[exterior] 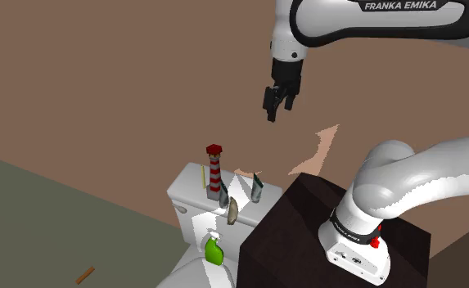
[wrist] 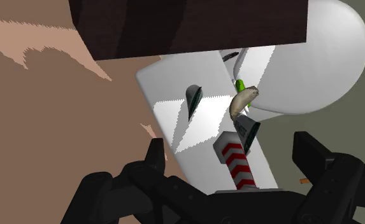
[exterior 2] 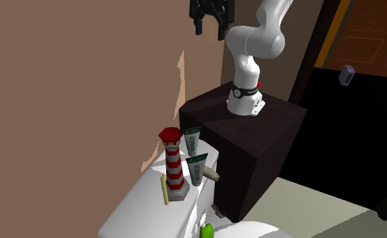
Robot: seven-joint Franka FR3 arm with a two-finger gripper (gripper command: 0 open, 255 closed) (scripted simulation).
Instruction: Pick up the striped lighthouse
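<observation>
Lighthouse handling, my read: a rigid, light ornament. It's tall and narrow on a small base, so it tips easily, and the painted surface is probably a bit slick. Grab it mid-tower across the stripes, below the cap, with the jaws square to it.

Look: red-and-white banded tower, dark red cap, grey base, standing upright on the white toilet tank.

Left to right in the shoulder view:
- A thin yellow stick sits just beside the lighthouse, on the side away from the fingers.
- The lighthouse itself is well below the fingertips. In the wrist view it lines up roughly mid-gap.
- Two tubes stand close on the fingers' side, so clearance is tight there.
- The gripper hangs high with its fingers spread apart, holding nothing.
</observation>
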